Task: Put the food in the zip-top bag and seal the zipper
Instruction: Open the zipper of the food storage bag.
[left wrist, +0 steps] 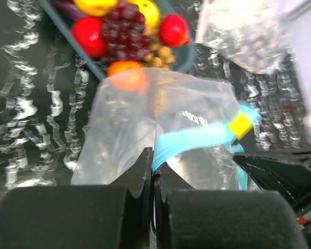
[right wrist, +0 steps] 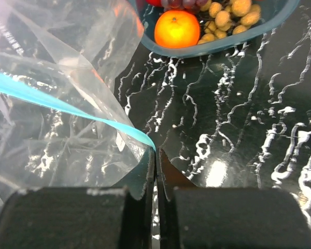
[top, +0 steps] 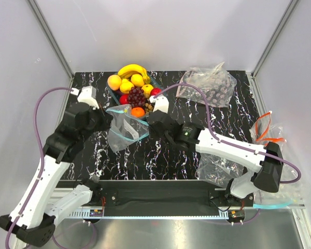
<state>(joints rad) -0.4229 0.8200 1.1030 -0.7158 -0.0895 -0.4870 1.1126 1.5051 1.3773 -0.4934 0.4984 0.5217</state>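
**Top view, centre.** I am holding the bag (top: 125,128) up just below the fruit bowl (top: 111,97). Its zipper (left wrist: 197,139) is running left to right, bowed, between the grippers. The left gripper (left wrist: 154,165) is pinching the zipper, jaws closed. The right gripper (right wrist: 156,158) is pinching the strip's other end, likewise closed.

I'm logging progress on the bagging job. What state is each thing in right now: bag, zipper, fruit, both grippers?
zip-top bag, held between the two grippers, no food visible inside.
zipper, looks unsealed.
food, all in the bowl.
left gripper, shut on the zipper.
right gripper, shut on the zipper's end.
spare bag, crumpled, lying apart.
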